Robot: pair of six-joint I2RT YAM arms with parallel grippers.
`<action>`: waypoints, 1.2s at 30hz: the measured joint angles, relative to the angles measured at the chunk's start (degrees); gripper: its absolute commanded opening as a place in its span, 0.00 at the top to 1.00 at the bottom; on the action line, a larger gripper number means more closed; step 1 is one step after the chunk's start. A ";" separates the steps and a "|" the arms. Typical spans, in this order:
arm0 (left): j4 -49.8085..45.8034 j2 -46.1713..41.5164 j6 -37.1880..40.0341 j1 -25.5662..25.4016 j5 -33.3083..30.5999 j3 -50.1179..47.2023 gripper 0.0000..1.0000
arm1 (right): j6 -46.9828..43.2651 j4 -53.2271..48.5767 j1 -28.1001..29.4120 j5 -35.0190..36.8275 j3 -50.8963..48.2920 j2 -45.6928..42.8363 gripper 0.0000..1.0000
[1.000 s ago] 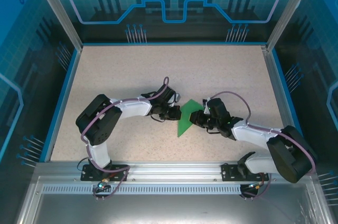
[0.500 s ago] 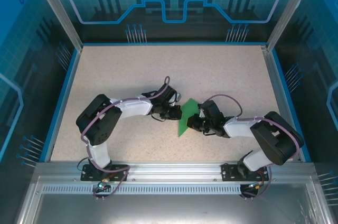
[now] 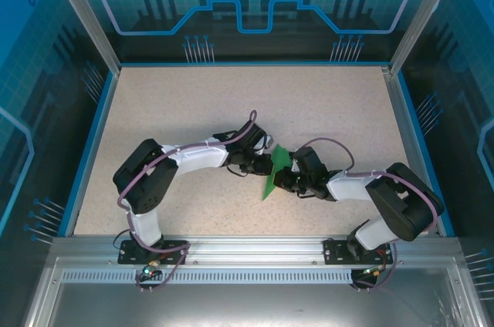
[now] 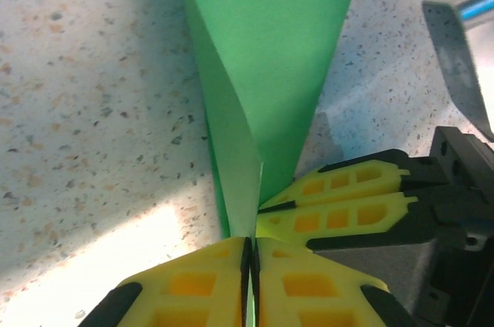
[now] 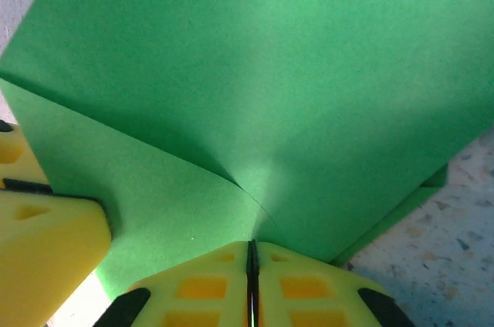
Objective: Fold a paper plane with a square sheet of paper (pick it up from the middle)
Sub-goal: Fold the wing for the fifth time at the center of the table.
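Both arms are meeting near the middle of the bench (image 3: 193, 103), and the green paper (image 3: 271, 183) is being held up between them instead of lying flat. Over the last second they have been crowding together. The right arm swung in first, then the left one pushed across toward it. The paper was spread wider a moment ago and is now showing from above as a narrow green sliver.

The left pincer (image 4: 248, 251) is pressed together on the paper's edge, with the sheet rising away from its yellow tips as two steep walls. The right pincer (image 5: 251, 254) is likewise pinching the paper, right where a crease line is running into its tips. The two pincers are sitting just beside each other.

To my eye they are closing the two halves against each other along a centre fold. The halves are still gaping apart farther from the pincers, so I would say the fold still needs flattening, and no slim pointed dart is there yet.
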 measured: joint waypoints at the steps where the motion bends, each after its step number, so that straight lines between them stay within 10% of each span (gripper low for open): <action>1: -0.09 0.20 0.15 -0.17 0.00 0.24 0.87 | 0.02 0.22 -0.02 -0.02 -0.11 0.00 0.90; 36: 0.26 4.15 1.53 -0.90 0.70 0.33 0.86 | -0.98 3.28 -0.50 0.15 -4.00 -5.62 0.94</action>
